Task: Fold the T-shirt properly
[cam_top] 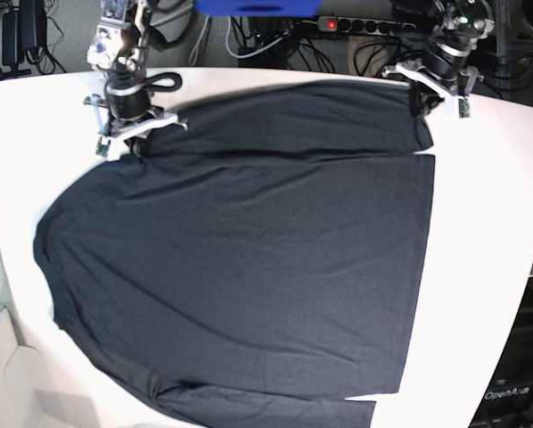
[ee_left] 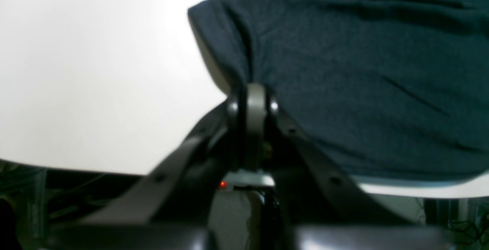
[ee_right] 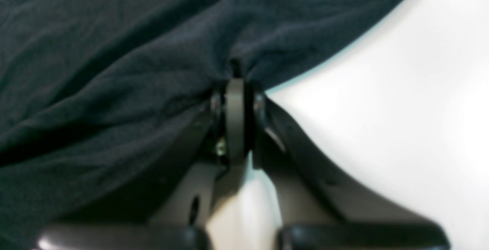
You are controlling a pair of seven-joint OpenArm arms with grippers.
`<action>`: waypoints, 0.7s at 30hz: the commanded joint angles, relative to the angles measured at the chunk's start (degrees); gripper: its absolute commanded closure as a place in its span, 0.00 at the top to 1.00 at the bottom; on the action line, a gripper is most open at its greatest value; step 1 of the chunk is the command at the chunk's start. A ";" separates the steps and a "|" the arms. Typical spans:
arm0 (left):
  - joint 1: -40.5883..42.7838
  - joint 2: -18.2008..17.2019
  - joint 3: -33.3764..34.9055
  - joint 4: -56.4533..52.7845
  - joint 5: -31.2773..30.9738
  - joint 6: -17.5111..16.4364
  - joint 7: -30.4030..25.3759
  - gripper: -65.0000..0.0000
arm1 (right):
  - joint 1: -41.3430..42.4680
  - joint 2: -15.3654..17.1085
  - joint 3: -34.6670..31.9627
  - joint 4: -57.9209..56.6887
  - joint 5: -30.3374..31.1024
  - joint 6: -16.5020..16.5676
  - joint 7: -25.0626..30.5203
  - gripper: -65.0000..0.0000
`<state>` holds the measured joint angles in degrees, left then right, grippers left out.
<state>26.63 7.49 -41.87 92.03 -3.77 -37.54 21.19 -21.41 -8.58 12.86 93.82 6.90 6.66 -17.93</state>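
Note:
The black T-shirt (cam_top: pixel 249 259) lies spread across the white table (cam_top: pixel 498 259), with its far edge held up by both grippers. My left gripper (cam_top: pixel 420 105) is at the far right corner of the cloth. In the left wrist view the left gripper (ee_left: pixel 254 89) is shut on a pinch of the T-shirt (ee_left: pixel 363 74). My right gripper (cam_top: pixel 135 143) is at the far left of the cloth. In the right wrist view the right gripper (ee_right: pixel 235 80) is shut on a bunched fold of the T-shirt (ee_right: pixel 114 70).
Cables and a power strip (cam_top: pixel 356 25) lie behind the table's far edge. A blue object (cam_top: pixel 253 7) sits at the top centre. Bare white table shows at the right edge and near left corner (cam_top: pixel 17 374). A dark unit (cam_top: pixel 516 392) stands off the table's near right.

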 commanded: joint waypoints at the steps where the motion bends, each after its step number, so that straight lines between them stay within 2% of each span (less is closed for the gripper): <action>1: 0.49 -0.23 -0.11 1.11 1.53 0.31 1.89 0.00 | 0.09 0.01 0.10 0.55 0.01 0.33 0.13 0.00; 17: -2.85 0.38 -0.02 10.70 1.44 0.22 2.06 0.00 | 1.85 0.01 0.10 7.59 -0.17 0.33 0.22 0.00; 21: -5.93 -0.15 -0.11 10.96 1.35 0.22 6.72 0.00 | 3.34 1.59 -0.16 7.67 -0.08 0.33 0.13 0.00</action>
<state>20.88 7.75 -41.80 101.65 -1.50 -37.39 29.89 -18.37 -7.11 12.58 100.27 6.48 6.68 -19.40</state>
